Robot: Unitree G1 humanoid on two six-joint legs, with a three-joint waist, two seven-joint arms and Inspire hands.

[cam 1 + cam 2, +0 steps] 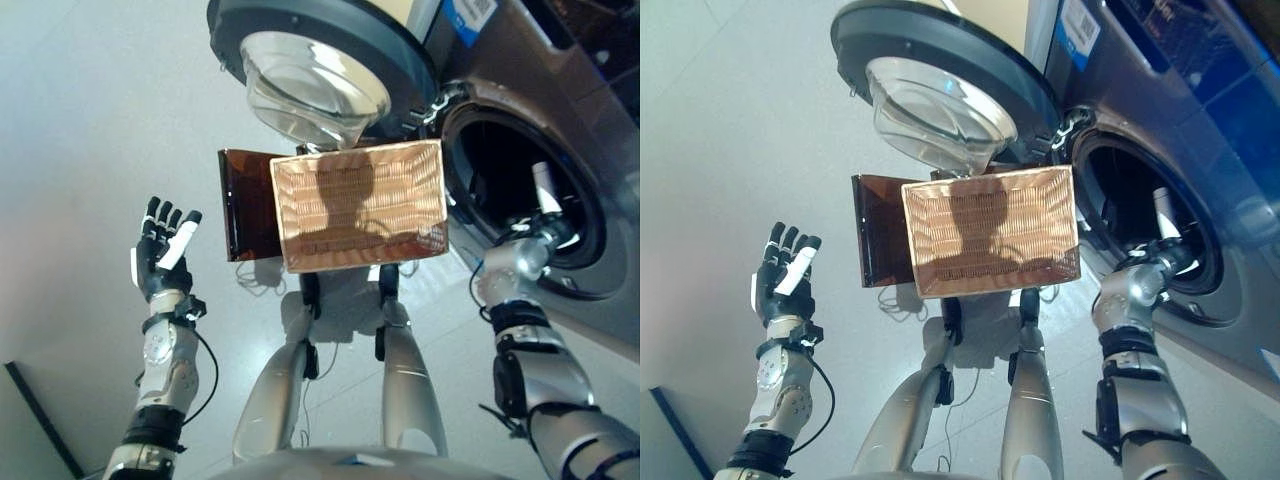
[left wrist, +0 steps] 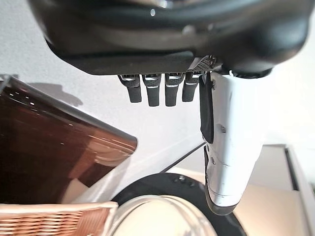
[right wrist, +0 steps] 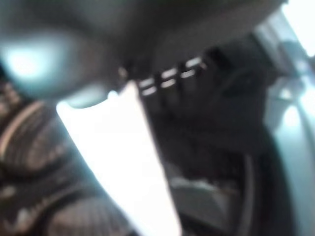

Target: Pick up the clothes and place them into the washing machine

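Left hand (image 1: 165,255) is raised, spread and empty, right hand (image 1: 545,205) reaches inside the washing machine (image 1: 560,150) drum, fingers unreadable, clothes unseen, basket (image 1: 360,205) empty — seemingly the drop-off; next, withdraw clear.

Left hand (image 1: 160,255) raised, fingers (image 2: 150,91) straight, right hand (image 1: 548,215) reaching forward

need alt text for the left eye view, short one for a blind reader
The robot's right hand reaches into the open drum of a front-loading washing machine, door swung wide. An empty wicker basket sits on a table before it, and the left hand is raised, fingers straight, holding nothing.
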